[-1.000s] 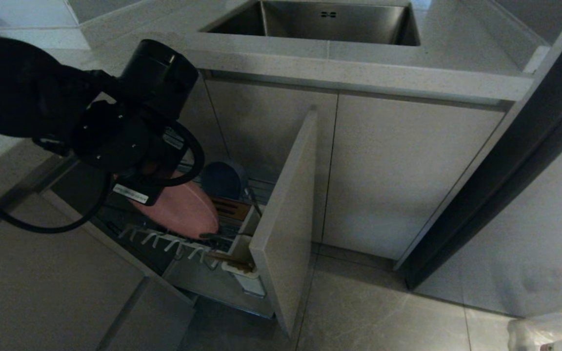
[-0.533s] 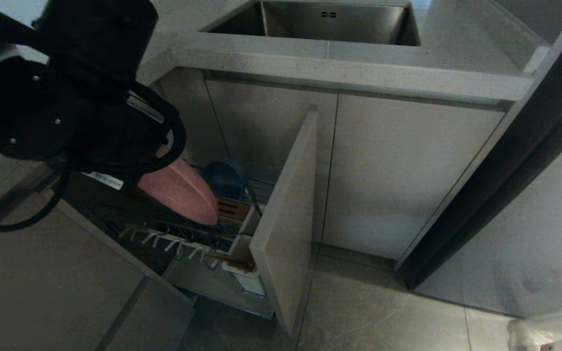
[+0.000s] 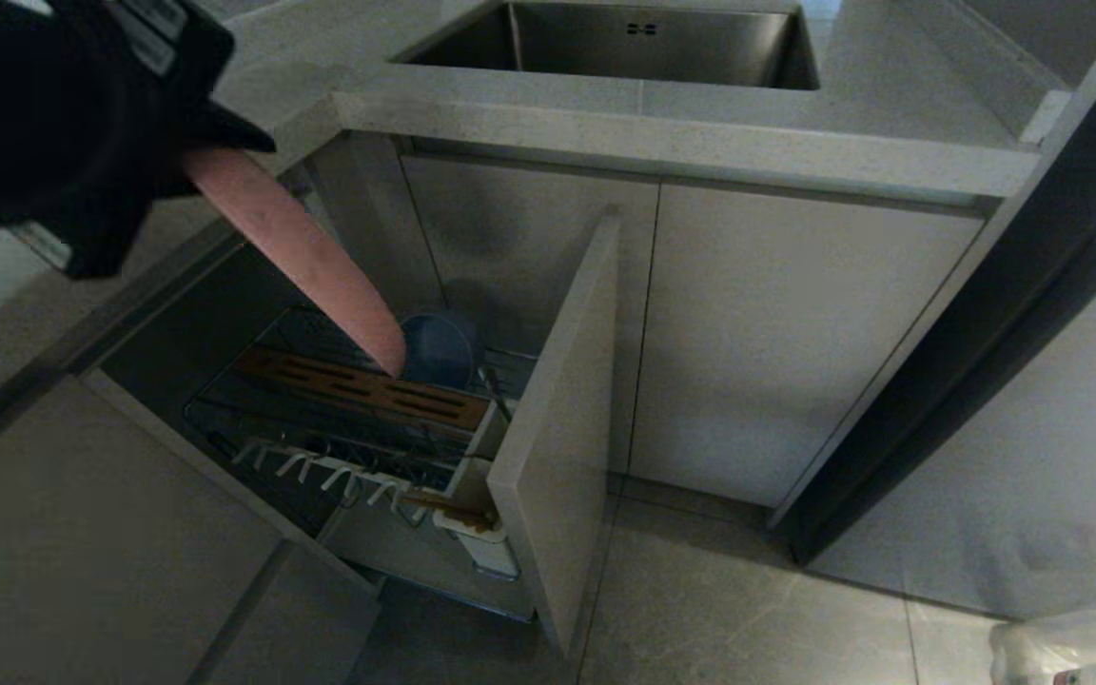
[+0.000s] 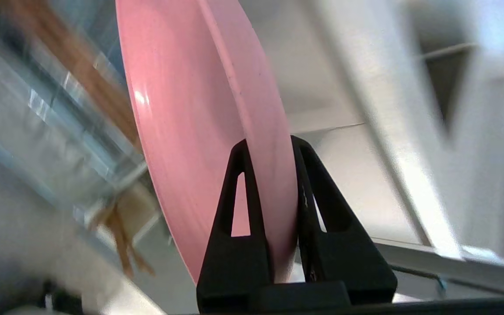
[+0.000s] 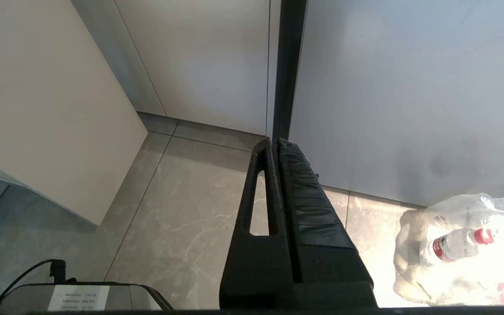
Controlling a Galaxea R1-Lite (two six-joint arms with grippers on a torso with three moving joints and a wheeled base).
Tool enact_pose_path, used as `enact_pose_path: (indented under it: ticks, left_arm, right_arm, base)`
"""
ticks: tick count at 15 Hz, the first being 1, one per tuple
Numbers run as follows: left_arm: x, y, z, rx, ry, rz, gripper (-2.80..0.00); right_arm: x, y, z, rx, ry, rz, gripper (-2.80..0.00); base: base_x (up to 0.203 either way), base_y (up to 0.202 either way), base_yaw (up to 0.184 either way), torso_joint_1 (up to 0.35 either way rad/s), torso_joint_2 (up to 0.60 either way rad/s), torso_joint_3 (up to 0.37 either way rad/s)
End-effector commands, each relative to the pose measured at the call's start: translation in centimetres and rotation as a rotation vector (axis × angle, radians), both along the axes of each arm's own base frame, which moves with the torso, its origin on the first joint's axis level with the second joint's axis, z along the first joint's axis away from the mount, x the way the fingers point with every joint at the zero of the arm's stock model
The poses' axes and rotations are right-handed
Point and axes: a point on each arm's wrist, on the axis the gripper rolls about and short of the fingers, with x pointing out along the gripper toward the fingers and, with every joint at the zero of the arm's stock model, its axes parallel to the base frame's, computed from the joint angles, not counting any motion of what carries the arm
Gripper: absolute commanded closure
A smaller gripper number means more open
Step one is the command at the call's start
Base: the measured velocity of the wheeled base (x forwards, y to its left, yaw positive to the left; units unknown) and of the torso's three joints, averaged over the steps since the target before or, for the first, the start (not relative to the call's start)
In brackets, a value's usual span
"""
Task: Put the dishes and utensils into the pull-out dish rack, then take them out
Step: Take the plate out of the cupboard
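The salmon-pink plate (image 3: 305,257) hangs edge-on in the air above the pull-out dish rack (image 3: 225,423), clear of its slotted wooden strip (image 3: 358,390). My left gripper (image 4: 269,142) is shut on the plate's (image 4: 199,131) rim, one finger on each face. In the head view my left arm (image 3: 63,124) fills the upper left corner and covers that grip. The blue-grey bowl (image 3: 439,347) stands at the rack's back. Tan chopsticks (image 3: 448,506) stick out of the white utensil cup (image 3: 483,544). I cannot make out the fork. My right gripper (image 5: 274,141) is shut, empty, over the floor.
The rack's beige door front (image 3: 557,419) stands out into the floor space. A row of white pegs (image 3: 320,468) lines the rack's near side. The counter edge (image 3: 681,143) and the sink (image 3: 624,43) lie above. A plastic bag of bottles (image 3: 1071,647) sits on the floor at the right.
My left arm has risen up and to the left, carrying the pink plate out of the rack. The wooden strip, covered before, now shows in full.
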Motion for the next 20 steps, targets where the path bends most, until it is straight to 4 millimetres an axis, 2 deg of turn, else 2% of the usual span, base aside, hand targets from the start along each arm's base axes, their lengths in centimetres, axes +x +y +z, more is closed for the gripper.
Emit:
enact_pose_path:
  ticks: [1,4,7,11,17,20]
  left_arm:
    - [-1.3,1.4,2.4,0.058,-0.079,-0.012,0.00]
    - [-1.5,2.1,3.6,0.278,-0.134,0.031,0.00]
    - [-0.7,3.4,3.9,0.426,-0.123,0.156,0.00]
    - [-0.3,6.5,4.3,0.603,-0.075,0.300,0.00]
    - [-0.1,11.2,4.7,0.838,0.089,0.566,0.00]
    - [0.8,12.4,4.2,0.926,0.199,0.625,0.00]
  right_arm:
    - [0.0,0.0,0.0,0.000,0.002,-0.001,0.00]
    - [0.0,0.0,0.0,0.000,0.002,0.000,0.00]
    - [0.0,0.0,0.0,0.000,0.002,-0.001,0.00]
    - [0.0,0.0,0.0,0.000,0.002,0.001,0.00]
    - [0.0,0.0,0.0,0.000,0.002,-0.001,0.00]
    - [0.0,0.0,0.0,0.000,0.002,0.000,0.00]
  base:
    - [0.000,0.000,0.000,0.000,0.00,0.000]
    - [0.000,0.000,0.000,0.000,0.00,0.000]
    - [0.000,0.000,0.000,0.000,0.00,0.000]
    - [0.000,0.000,0.000,0.000,0.00,0.000]
    - [0.000,0.000,0.000,0.000,0.00,0.000]
    - [0.000,0.000,0.000,0.000,0.00,0.000]
